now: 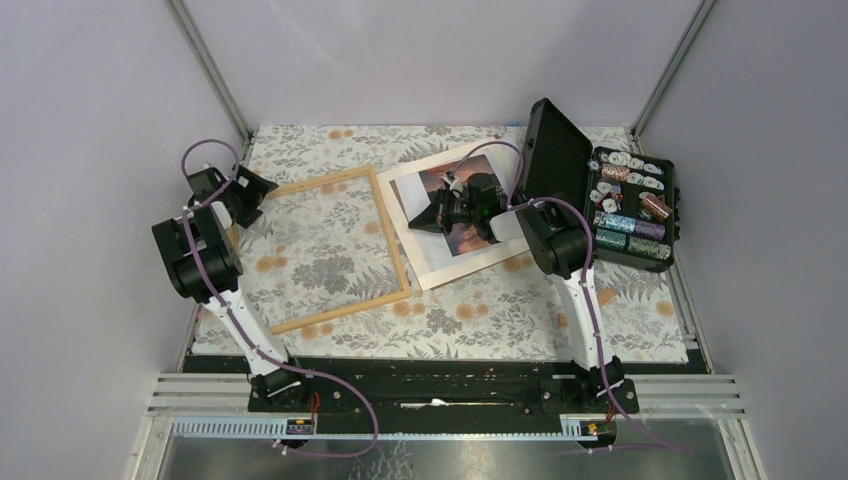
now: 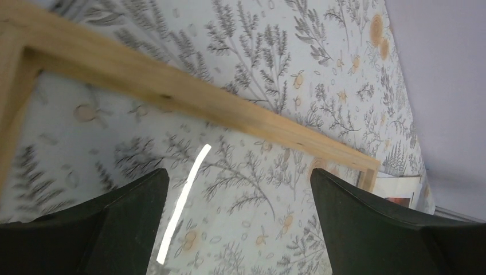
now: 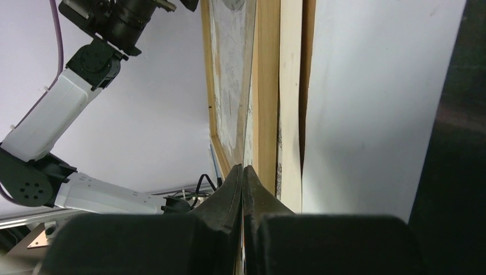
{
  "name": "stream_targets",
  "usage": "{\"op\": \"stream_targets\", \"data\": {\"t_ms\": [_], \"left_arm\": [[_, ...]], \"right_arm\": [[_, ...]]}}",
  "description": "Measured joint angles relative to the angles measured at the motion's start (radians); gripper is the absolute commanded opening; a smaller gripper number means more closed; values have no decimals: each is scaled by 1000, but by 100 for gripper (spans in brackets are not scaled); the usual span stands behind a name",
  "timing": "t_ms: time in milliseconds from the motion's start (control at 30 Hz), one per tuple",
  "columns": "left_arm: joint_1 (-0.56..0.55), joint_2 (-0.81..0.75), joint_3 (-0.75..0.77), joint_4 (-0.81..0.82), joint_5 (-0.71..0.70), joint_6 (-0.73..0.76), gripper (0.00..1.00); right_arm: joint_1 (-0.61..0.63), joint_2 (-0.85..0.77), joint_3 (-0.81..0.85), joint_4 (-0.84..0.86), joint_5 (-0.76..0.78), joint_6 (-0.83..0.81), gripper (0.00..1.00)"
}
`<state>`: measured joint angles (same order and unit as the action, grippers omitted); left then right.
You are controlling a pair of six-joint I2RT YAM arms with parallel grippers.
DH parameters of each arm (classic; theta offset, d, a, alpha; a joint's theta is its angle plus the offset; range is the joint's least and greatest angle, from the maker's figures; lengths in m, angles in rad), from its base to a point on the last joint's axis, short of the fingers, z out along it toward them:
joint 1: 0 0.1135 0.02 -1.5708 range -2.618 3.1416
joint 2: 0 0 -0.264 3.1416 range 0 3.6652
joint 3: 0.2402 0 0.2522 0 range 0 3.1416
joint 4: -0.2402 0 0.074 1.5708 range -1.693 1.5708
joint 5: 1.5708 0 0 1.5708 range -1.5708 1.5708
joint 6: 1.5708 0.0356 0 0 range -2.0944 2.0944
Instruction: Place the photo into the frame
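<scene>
Over the photo (image 1: pixel 468 240) — right claw (image 3: pixel 243 169) closed

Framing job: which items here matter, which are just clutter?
Job:
- photo
- wood frame

Lying about:
- open black case
- poker chips inside it
- floral cloth, just the surface

Open black case (image 1: pixel 628 257) at the right rear, lid (image 1: pixel 555 150) raised on its left side, rows of coloured chips (image 1: pixel 630 225) inside; floral cloth (image 1: pixel 480 310) underneath, grey leaves and orange blooms
</scene>
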<state>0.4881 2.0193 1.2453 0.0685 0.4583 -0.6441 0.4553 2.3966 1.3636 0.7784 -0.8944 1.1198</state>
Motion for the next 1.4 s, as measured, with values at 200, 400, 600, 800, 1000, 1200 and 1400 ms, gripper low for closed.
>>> {"op": "stream_targets", "data": {"t_ms": [200, 400, 600, 800, 1000, 1200, 1400], "left_arm": [[-23, 47, 37, 58, 14, 7, 97], [-6, 67, 35, 99, 109, -21, 94], [32, 52, -44, 178, 205, -87, 90], [60, 5, -152, 238, 264, -154, 90], [77, -52, -236, 238, 294, -180, 85], [102, -144, -300, 162, 330, -159, 68], [107, -188, -354, 149, 362, -164, 58]], "right_arm": [[-1, 2, 0, 18, -8, 0, 0], [-5, 5, 0, 21, -8, 2, 0], [-10, 6, 0, 28, -14, 10, 0], [-11, 8, 0, 46, -19, 30, 0], [-21, 8, 0, 53, -32, 43, 0], [-21, 10, 0, 67, -34, 57, 0], [-21, 10, 0, 74, -34, 65, 0]]}}
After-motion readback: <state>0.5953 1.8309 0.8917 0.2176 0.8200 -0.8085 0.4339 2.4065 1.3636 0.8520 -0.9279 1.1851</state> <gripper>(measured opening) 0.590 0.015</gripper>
